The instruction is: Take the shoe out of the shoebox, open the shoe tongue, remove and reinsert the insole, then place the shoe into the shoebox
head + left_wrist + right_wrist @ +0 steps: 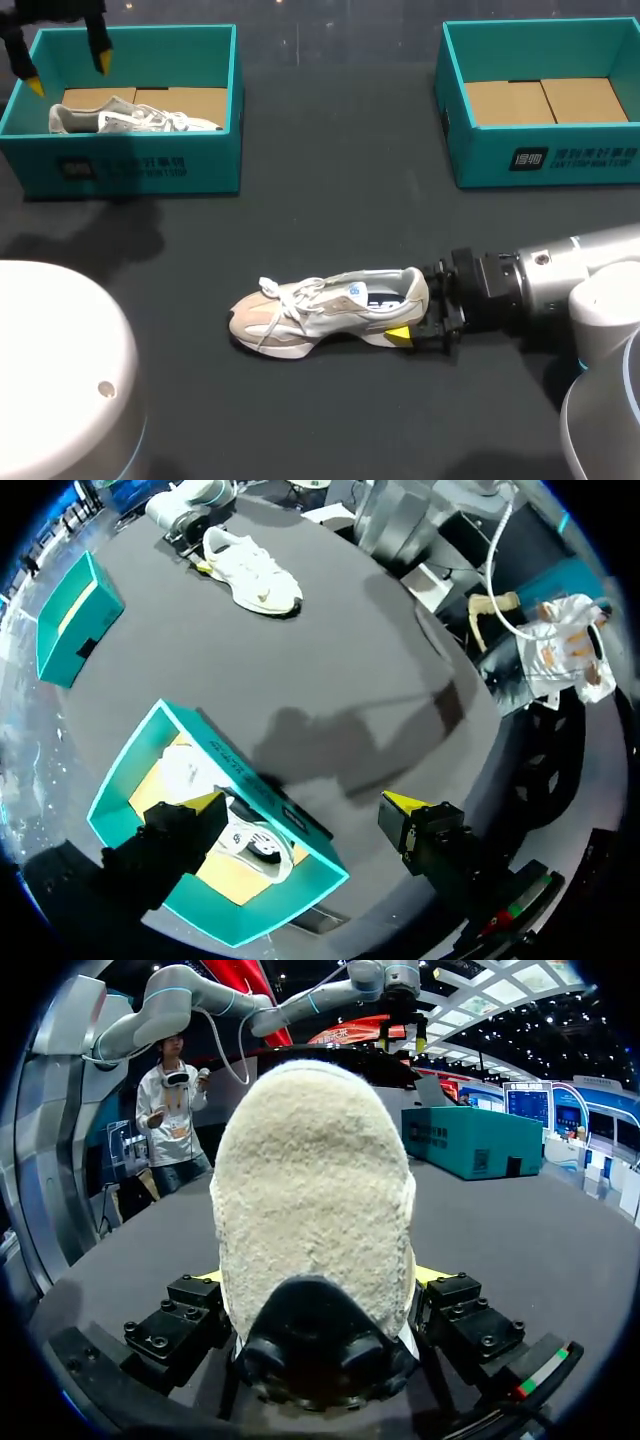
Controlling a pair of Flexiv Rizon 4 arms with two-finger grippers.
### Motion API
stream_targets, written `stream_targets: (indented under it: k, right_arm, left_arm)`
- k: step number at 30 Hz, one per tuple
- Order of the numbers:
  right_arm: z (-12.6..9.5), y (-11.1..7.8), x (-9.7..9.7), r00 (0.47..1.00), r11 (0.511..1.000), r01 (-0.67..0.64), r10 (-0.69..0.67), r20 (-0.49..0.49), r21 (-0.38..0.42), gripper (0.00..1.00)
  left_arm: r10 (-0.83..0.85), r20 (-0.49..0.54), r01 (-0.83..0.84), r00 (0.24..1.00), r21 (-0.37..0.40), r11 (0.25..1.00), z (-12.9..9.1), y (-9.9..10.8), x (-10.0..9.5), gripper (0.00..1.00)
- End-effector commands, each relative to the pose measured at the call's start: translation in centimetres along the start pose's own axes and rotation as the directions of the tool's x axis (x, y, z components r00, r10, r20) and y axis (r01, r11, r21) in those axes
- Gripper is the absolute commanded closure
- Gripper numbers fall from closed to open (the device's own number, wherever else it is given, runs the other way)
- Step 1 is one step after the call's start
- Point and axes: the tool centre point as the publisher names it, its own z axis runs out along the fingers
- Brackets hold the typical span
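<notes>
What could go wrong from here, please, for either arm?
The right gripper grips the table shoe only at its heel, so the toe may sag or twist once lifted. The left gripper hangs open high above the left shoebox; coming straight down, it may strike the rim rather than reach the boxed shoe.

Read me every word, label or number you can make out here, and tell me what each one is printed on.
On the left shoebox, front wall: a white logo and a line of characters, too blurred to read.
On the right shoebox, front wall: the same kind of white print, too small to read.
On the shoe on the table, at the tongue: a small blue and white label, unreadable.
On the same shoe's insole, a dark printed logo, and on the banners and signs in the background, more lettering, too unclear to read.
</notes>
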Motion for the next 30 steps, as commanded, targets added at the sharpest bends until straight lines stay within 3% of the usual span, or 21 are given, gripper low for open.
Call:
stream_targets:
  k: [1,10,19,21,23,30]
  right_arm:
    - [0.0,0.1,0.1,1.000,1.000,0.000,0.000,0.000,0.003,1.00]
    - [0.0,0.1,0.1,1.000,1.000,0.000,0.000,0.000,0.003,1.00]
    - [0.0,0.1,0.1,1.000,1.000,0.000,0.000,0.000,0.003,1.00]
    - [0.0,0.1,0.1,1.000,1.000,0.000,0.000,0.000,0.003,1.00]
    - [0.0,0.1,0.1,1.000,1.000,0.000,0.000,0.000,0.003,1.00]
    - [0.0,0.1,0.1,1.000,1.000,0.000,0.000,0.000,0.003,1.00]
  left_arm:
    - [-0.112,0.010,0.110,0.994,0.086,0.990,0.0,0.8,-0.1,0.00]
    - [-0.112,0.010,0.110,0.994,0.086,0.990,0.0,0.8,-0.1,0.00]
    - [-0.369,0.097,0.368,0.924,0.028,0.929,0.7,-7.1,2.4,0.00]
    - [-0.474,0.139,0.485,0.869,-0.054,0.873,1.4,-8.8,2.2,0.00]
    - [-0.562,0.158,0.577,0.812,-0.067,0.814,1.8,-10.2,2.1,0.00]
    - [-0.732,0.126,0.737,0.670,0.007,0.676,2.5,-14.1,1.2,0.00]
